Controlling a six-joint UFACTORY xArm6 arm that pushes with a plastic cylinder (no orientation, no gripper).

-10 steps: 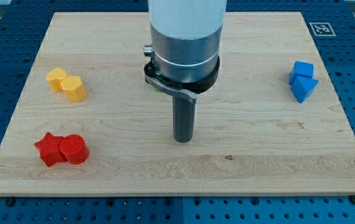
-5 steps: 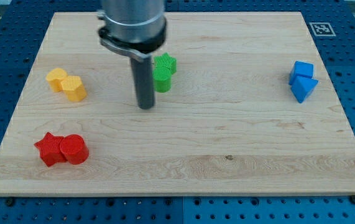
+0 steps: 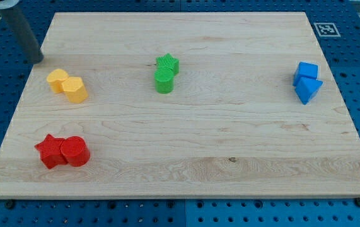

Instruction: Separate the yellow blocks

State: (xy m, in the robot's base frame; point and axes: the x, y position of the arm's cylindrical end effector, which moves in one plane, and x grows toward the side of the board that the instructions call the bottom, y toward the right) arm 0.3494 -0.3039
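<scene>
Since the earlier frames my tip (image 3: 38,60) had swept from the worktop's (image 3: 186,139) middle to its upper-left edge in the view, uncovering the green star block (image 3: 168,63) and the green cylinder (image 3: 163,82) that touched it below. My tip stood just up and left of the two yellow blocks, near but apart from them: the yellow rounded block (image 3: 57,80) and the yellow hexagonal block (image 3: 75,89) lay touching each other near the left edge. There was no hand on the rod, so no spread or pinch could be told; the red star block (image 3: 49,151) touched the red cylinder (image 3: 75,151) at lower left, and the blue cube (image 3: 306,70) touched the blue wedge (image 3: 307,89) at the right.
</scene>
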